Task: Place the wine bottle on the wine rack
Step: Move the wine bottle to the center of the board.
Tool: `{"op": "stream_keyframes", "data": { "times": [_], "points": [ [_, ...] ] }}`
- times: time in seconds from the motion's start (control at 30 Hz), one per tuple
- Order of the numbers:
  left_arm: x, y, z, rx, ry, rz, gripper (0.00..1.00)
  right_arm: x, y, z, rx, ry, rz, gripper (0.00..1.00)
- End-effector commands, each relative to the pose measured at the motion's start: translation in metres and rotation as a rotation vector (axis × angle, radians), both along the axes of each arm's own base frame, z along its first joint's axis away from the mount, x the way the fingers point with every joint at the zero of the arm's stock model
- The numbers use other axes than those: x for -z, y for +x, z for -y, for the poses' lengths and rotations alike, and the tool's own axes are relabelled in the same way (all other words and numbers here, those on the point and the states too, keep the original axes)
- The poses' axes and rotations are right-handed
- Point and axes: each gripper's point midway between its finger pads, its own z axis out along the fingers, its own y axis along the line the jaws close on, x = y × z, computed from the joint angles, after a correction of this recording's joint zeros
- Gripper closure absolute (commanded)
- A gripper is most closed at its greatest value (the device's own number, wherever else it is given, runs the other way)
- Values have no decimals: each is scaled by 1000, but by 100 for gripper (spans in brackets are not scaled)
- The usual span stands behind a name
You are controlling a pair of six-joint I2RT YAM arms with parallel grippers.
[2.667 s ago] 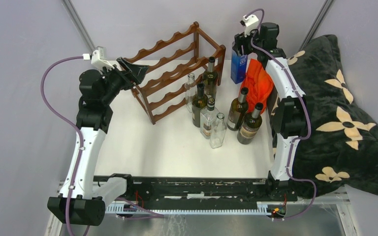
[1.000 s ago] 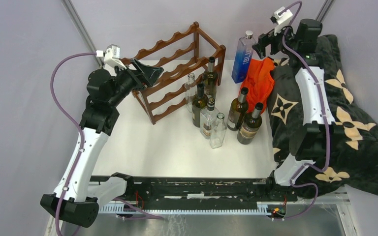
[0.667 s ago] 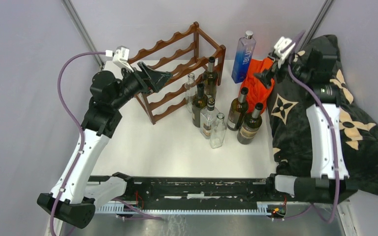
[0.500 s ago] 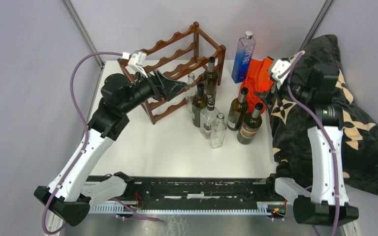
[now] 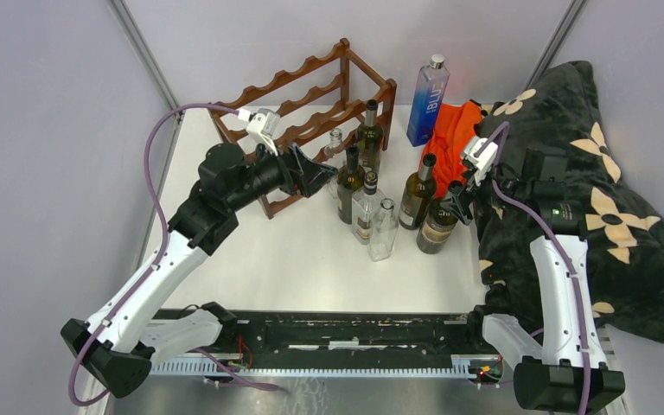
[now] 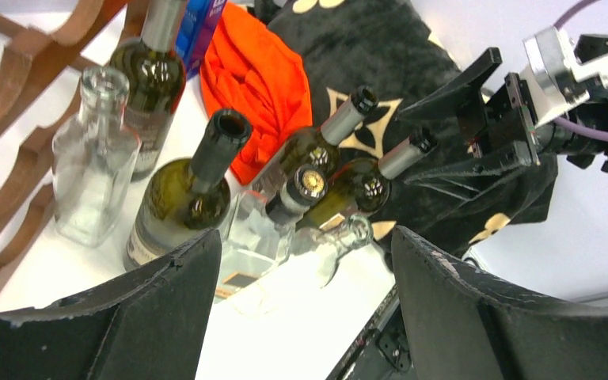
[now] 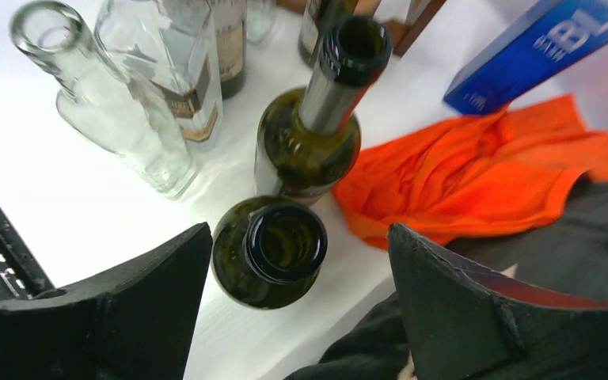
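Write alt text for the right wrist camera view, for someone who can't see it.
The open right gripper hangs over an upright dark green wine bottle, looking down into its open neck. Behind it stand a second green bottle and clear bottles on a white table, with an orange cloth to the right.
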Motion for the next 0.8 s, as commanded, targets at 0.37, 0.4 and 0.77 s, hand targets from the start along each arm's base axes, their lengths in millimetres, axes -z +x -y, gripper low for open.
{"op": "stream_keyframes", "data": {
  "times": [0.37,0.4,0.77],
  "points": [
    [-3,-33,-17,10,-43,89,16,31,10,1,70,68,-40,56],
    [-2,-34,-18,11,-44,87,16,29,13,2,83,67,-30,65],
    [5,-45,-26,10,-36,96,16,16,48,38,290,-1,33,88]
  ]
}}
